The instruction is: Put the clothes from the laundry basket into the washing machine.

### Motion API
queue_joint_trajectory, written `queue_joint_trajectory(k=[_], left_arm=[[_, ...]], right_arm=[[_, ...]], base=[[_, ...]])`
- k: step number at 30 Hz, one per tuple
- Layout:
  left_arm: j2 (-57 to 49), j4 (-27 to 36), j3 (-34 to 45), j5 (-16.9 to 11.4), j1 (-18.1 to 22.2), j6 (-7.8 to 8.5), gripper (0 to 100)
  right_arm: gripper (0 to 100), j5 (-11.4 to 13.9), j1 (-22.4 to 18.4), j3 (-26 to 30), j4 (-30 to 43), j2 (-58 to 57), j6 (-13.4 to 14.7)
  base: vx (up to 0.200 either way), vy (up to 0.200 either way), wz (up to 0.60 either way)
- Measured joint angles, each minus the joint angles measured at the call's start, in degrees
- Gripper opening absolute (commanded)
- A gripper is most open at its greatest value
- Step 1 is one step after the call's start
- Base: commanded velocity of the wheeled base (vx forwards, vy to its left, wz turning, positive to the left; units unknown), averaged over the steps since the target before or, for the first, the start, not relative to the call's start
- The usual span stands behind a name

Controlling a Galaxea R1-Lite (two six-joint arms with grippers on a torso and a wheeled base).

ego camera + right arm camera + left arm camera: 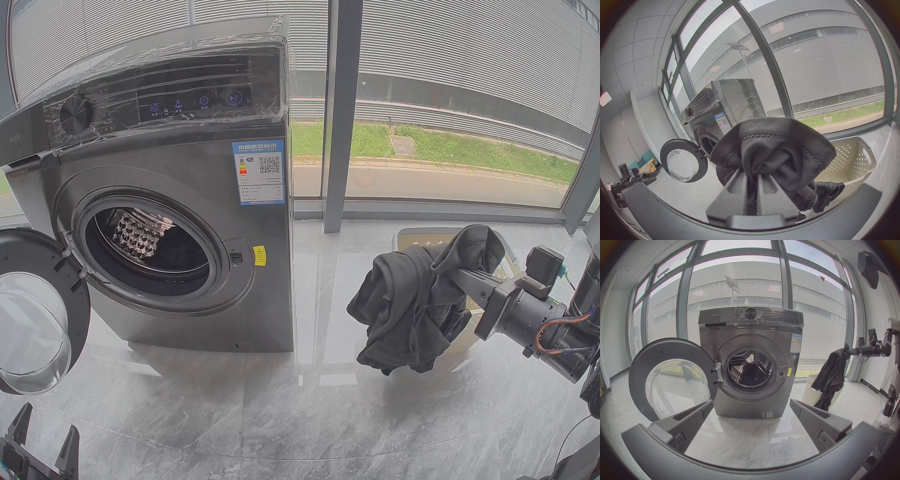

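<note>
My right gripper (459, 273) is shut on a dark grey garment (412, 300), which hangs in folds above the beige laundry basket (437, 236). The same garment (775, 150) bunches over the right gripper (752, 181) in the right wrist view, with the basket (850, 159) behind it. The grey washing machine (169, 187) stands to the left, its round door (31, 312) swung open and the drum (150, 250) exposed. My left gripper (44, 434) sits low at the near left, open and holding nothing. From the left wrist view the left gripper (750, 413) faces the machine (750, 365).
The floor is glossy grey marble tile (281, 400). Floor-to-ceiling windows with a dark metal post (340, 119) stand behind the machine and basket. Open floor lies between the machine and the basket.
</note>
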Motion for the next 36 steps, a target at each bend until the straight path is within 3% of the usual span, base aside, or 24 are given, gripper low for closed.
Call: queue_joint_trajectory(k=[22,36], left_arm=[[0.00,0.01,0.00,0.00,0.02,-0.02,100],[0.00,0.00,0.00,0.02,0.02,0.04,100]], right_arm=[[0,0.00,0.00,0.44,0.00,0.00,-0.07],[0,0.16,0.13,0.45,0.05,0.02,-0.11]], base=[[0.000,0.191,0.00],[-0.043,0.000,0.00]])
